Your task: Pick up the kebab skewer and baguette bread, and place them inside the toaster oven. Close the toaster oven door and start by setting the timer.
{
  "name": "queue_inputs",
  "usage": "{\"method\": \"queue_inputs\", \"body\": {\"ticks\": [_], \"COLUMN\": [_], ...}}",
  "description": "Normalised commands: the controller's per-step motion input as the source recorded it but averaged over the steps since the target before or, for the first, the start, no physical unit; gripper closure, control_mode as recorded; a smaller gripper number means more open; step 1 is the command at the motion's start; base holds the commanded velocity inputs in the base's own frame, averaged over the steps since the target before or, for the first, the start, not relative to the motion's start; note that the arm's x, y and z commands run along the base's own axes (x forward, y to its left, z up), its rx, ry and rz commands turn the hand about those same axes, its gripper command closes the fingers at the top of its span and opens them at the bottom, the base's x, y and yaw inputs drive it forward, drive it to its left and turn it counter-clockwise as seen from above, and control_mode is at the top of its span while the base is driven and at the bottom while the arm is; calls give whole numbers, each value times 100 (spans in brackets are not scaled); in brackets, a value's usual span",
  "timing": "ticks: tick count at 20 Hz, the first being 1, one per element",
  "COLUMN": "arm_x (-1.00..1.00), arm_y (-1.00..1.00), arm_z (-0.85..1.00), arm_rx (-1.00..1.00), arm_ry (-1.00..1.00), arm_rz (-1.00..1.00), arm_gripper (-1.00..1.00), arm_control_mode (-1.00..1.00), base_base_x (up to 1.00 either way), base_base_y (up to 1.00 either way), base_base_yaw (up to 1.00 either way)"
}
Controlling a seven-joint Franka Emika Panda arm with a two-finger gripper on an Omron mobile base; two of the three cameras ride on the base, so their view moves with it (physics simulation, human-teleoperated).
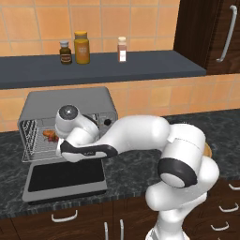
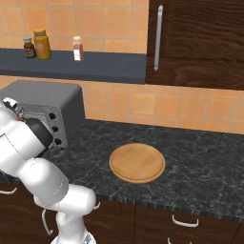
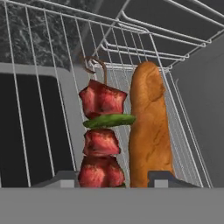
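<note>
The toaster oven point(image 1: 70, 124) stands on the table point(image 1: 140, 164) with its toaster oven door point(image 1: 65, 180) dropped flat, below and behind the claw point(image 3: 113, 179), which reaches into the cavity. On the wire rack point(image 3: 183, 131) just ahead of the claw lie the baguette bread point(image 3: 148, 131) and the kebab skewer point(image 3: 103, 135) side by side, touching, long axes running away from it. Its tips stand wide apart (whether they pinch either piece I cannot tell), so backing straight out looks like the next move

Orange tiled wall point(image 2: 143, 102) behind a dark speckled stone counter point(image 2: 200, 157). A grey shelf point(image 1: 108, 68) holds three jars point(image 1: 81, 47). Dark wooden cabinets point(image 2: 200, 38) above, drawers point(image 2: 186, 221) below.
</note>
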Motion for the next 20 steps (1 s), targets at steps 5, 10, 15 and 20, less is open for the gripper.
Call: {"method": "queue_inputs", "body": {"ticks": [5,10,15,20], "arm_x": [3,-6,-30,-58], "arm_y": [0,0,-17,-1], "arm_z": [14,44,26,0], "arm_rx": [0,0,10,28], "arm_ry": [-1,-3,0,-10], "arm_rz": [-2,-4,-17,-48], "arm_gripper": [-100,-100,-100,-100], "arm_control_mode": [-100,-100,-100,-100], "base_base_x": [0,0,0,0], "base_base_y": [0,0,0,0], "base_base_yaw": [0,0,0,0]}}
